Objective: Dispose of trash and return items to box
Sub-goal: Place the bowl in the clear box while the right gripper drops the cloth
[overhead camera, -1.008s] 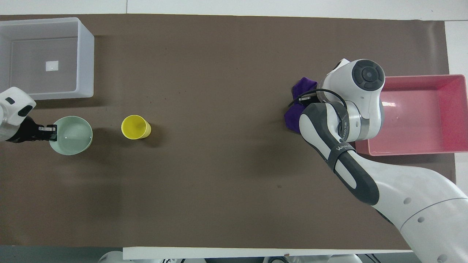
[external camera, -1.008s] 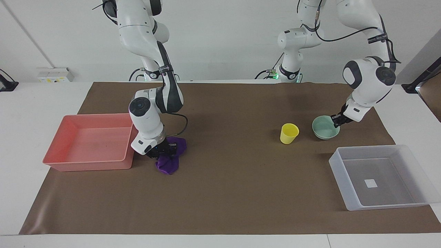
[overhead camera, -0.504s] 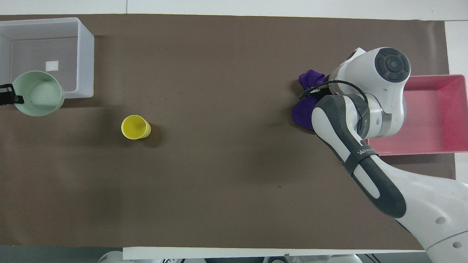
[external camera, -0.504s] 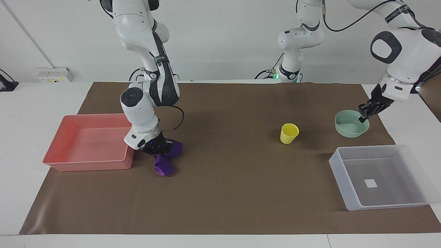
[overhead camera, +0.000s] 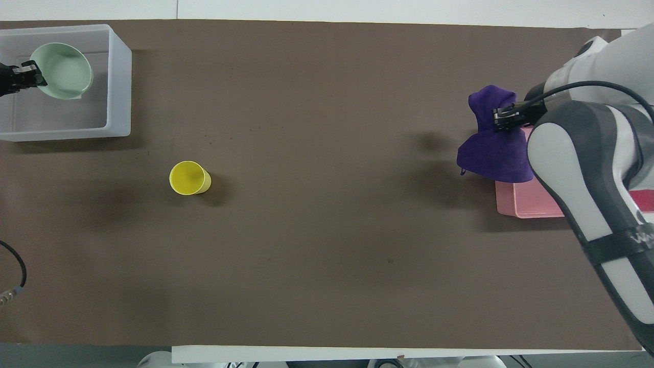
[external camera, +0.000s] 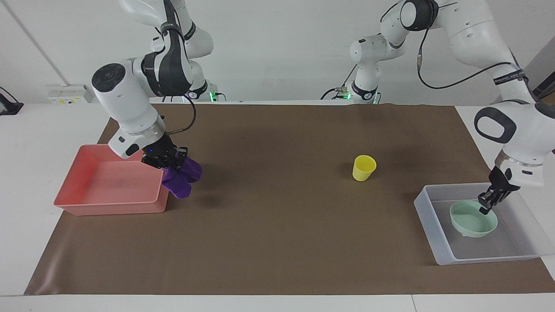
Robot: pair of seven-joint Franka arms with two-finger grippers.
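Observation:
The trash, a purple cloth (external camera: 181,178) (overhead camera: 493,153), hangs in the air from my right gripper (external camera: 167,162) (overhead camera: 503,118), which is shut on it over the pink tray's end wall. My left gripper (external camera: 485,207) (overhead camera: 30,76) is shut on the rim of the mint-green bowl (external camera: 472,220) (overhead camera: 64,69). It holds the bowl tilted inside the translucent box (external camera: 427,216) (overhead camera: 118,76). I cannot tell whether the bowl touches the base. The yellow cup (external camera: 363,167) (overhead camera: 189,178) stands upright on the brown mat, nearer to the robots than the box.
The pink tray (external camera: 108,182) (overhead camera: 526,202) lies at the right arm's end of the table, with nothing showing in it. In the overhead view the right arm covers most of it. The brown mat (external camera: 277,225) spreads bare between the cup and the tray.
The left gripper carried the bowl from the mat up and into the box. The right gripper closed on the purple cloth, lifted it off the mat and moved it toward the pink tray.

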